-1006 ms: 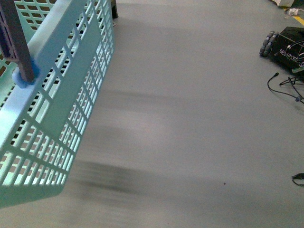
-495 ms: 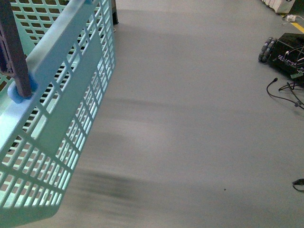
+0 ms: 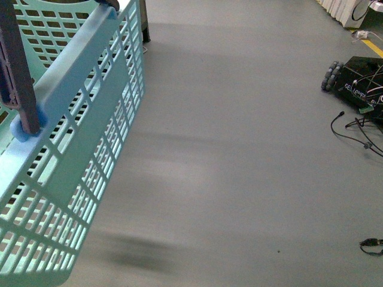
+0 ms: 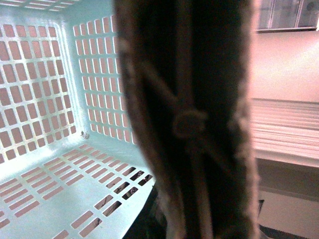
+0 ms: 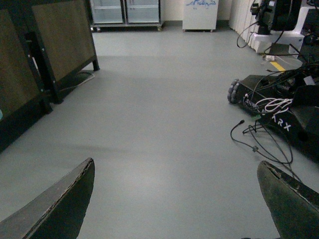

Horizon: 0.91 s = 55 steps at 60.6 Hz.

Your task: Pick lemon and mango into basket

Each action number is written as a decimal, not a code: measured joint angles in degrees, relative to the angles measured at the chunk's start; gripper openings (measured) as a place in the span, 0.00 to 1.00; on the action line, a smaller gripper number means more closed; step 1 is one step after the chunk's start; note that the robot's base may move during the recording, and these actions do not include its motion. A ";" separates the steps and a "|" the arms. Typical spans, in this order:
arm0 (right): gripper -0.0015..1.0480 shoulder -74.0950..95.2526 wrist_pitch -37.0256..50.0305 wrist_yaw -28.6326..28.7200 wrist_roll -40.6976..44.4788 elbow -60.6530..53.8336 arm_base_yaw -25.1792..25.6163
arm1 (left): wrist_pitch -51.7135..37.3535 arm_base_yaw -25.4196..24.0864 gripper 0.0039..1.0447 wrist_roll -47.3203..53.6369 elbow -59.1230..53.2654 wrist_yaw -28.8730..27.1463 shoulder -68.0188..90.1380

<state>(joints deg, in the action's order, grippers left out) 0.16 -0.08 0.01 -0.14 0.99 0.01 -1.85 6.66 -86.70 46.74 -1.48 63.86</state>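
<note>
Pale mint-blue basket [image 3: 78,66] at left; right gripper [image 5: 175,162] fingers spread, empty; left gripper hidden, grip cannot be told.

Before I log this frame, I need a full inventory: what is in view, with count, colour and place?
Basket: one, pale mint-blue, left of the front view; the inside that shows is bare.
Handle: one, brown, on the basket.
Wheeled machine: one, black, on the floor at far right.
Cables: several, black, beside the machine.
Panels: two, brown in dark frames, standing on the floor.
White cabinet: one, by the far wall.
Floor: grey.
Lemon, mango: none in view.
Right gripper: one, dark, open, empty.
Left gripper: hidden behind the handle; state unclear.
</note>
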 joint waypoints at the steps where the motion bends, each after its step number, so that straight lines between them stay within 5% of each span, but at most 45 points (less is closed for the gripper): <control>1: 0.92 0.00 0.00 -0.02 -0.02 0.00 0.00 | 0.00 -0.02 0.04 0.00 0.00 0.00 0.00; 55: 0.92 0.00 0.00 0.02 0.00 0.00 0.00 | 0.00 -0.02 0.04 0.00 0.00 0.00 0.00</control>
<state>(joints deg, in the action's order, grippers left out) 0.16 -0.08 0.03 -0.14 0.99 0.01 -1.85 6.63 -86.70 46.74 -1.48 63.86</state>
